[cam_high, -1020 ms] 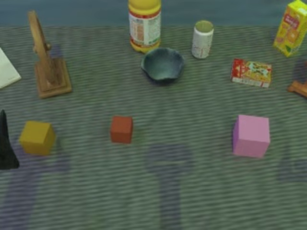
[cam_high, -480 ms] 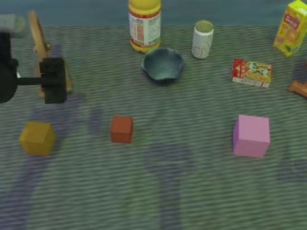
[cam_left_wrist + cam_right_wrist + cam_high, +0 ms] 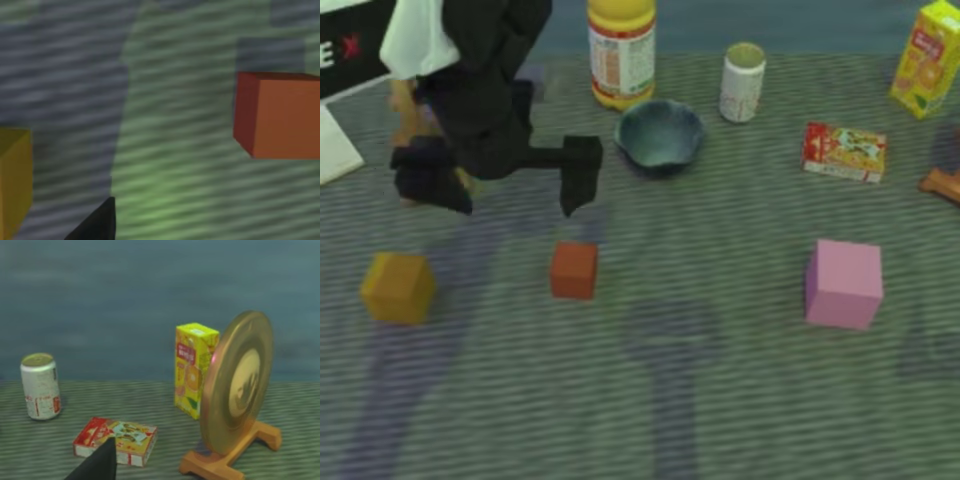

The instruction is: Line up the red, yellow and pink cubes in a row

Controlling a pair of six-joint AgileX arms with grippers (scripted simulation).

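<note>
The left pincer (image 3: 500, 185), spread wide, is poised above the tabletop (image 3: 720, 400), apparently to straddle the red cube (image 3: 573, 270); the right arm is not seen.

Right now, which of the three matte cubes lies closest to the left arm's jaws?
The small orange-red matte cube, just below the left gripper; the yellow cube sits farther left, the pink cube far right.

Along the worktop's (image 3: 720, 400) far edge stand an orange bottle (image 3: 621, 50) and a can (image 3: 742, 82); a dark bowl (image 3: 659, 135) sits just before them. A juice carton (image 3: 925, 57) occupies the far right corner; a flat red box (image 3: 843, 151) lies nearby.
</note>
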